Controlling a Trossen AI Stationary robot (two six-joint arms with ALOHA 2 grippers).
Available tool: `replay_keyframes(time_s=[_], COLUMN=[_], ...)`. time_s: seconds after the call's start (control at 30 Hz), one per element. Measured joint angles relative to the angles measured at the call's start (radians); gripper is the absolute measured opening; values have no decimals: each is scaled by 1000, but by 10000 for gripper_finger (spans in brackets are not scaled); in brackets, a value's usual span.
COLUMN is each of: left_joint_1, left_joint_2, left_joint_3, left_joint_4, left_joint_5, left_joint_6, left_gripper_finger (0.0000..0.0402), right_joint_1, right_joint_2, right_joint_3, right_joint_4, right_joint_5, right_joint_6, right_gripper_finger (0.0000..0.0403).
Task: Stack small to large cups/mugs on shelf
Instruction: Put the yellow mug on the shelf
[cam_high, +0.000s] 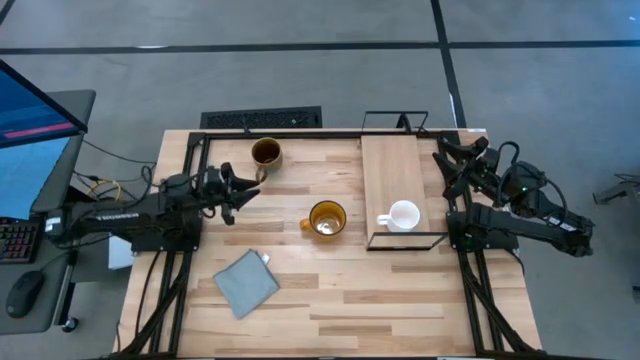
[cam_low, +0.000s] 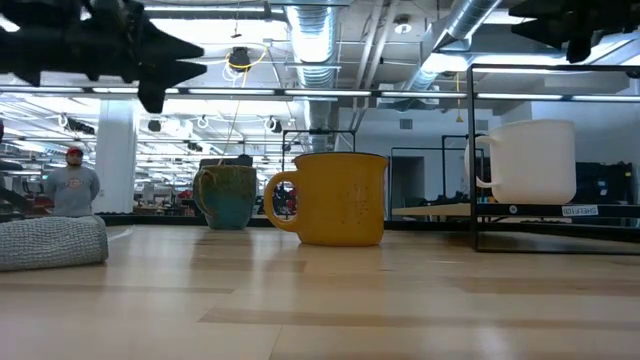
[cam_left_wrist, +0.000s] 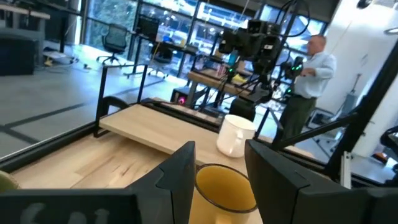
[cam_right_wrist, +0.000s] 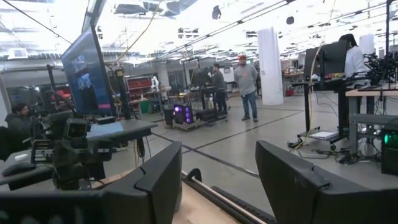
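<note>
On the wooden tabletop (cam_high: 400, 300) we see a grey-blue folded cloth (cam_high: 246, 282) lying near the front left corner (in the low view it sits at the far left edge). Off the table's left side we find a monitor (cam_high: 30, 110), a keyboard (cam_high: 12, 240) and a mouse (cam_high: 24, 293). People stand in the room beyond.

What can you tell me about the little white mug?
The white mug is small, plain and smooth, like glazed pottery, with a loop handle on one side. It stands upright with its open mouth up, and looks empty from above. It sits on the light wooden shelf, near the shelf's front end, its handle pointing toward the yellow mug on the table. Only the shelf board touches it; no claw is on it.
</note>
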Motion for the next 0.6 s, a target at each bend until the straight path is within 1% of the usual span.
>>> replay_keyframes(time_s=[0.2,0.43,0.53,0.6], left_joint_1=[-4,-4,-4,-4], left_joint_2=[101,148,154,154], left_joint_3=[46,47,47,47], left_joint_4=[-1,-10,-10,-10], left_joint_5=[-16,-16,-16,-13], left_joint_6=[-42,-15,-16,-19], left_gripper_finger=[130,131,141,155], right_joint_1=[0,0,0,0], right_joint_2=[0,0,0,0], right_joint_3=[0,0,0,0], right_joint_4=[0,-1,-4,-4], right_joint_5=[0,0,0,0], right_joint_6=[0,0,0,0], right_gripper_finger=[226,226,226,226])
